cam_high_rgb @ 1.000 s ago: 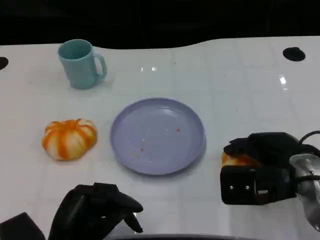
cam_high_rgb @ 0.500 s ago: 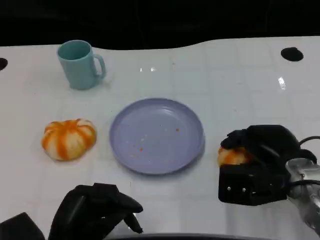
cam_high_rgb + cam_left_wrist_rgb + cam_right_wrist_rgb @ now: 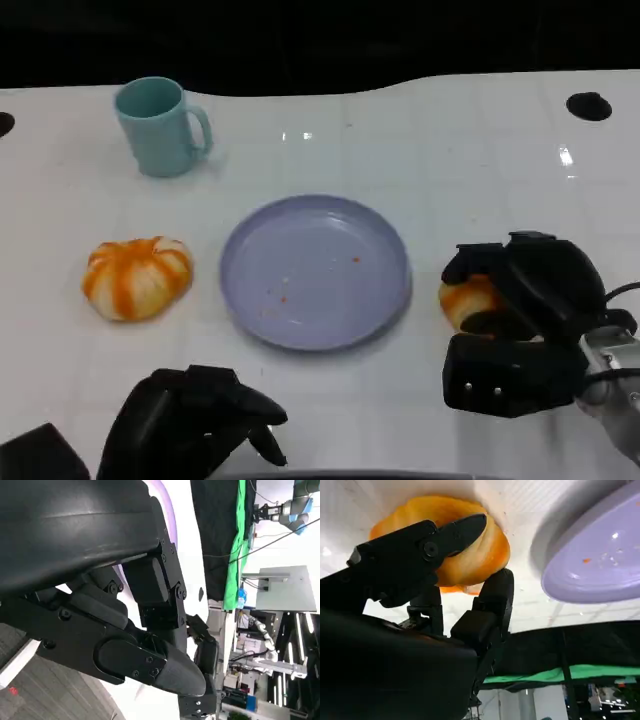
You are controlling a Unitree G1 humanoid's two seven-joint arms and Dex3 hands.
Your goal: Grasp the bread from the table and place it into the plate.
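A small orange bread [image 3: 468, 300] lies on the white table just right of the lilac plate [image 3: 330, 240]. My right hand [image 3: 540, 290] covers it from the right and grips it. In the right wrist view, black fingers [image 3: 445, 535] curl over the top of the bread [image 3: 475, 560] and another presses its underside, with the plate [image 3: 600, 555] close beside it. The bread still seems to touch the table. My left hand [image 3: 195, 420] hovers at the near left edge, holding nothing, and its loosely bent fingers [image 3: 150, 660] are apart.
A second, larger orange-and-white striped bun [image 3: 137, 277] sits left of the plate. A teal mug [image 3: 157, 127] stands at the far left. A black hole [image 3: 588, 106] marks the table's far right corner. A dark edge runs along the back.
My right hand has drawn its fingers in around the bread and turned, so more of the bread shows. The left hand and the other things have not moved.
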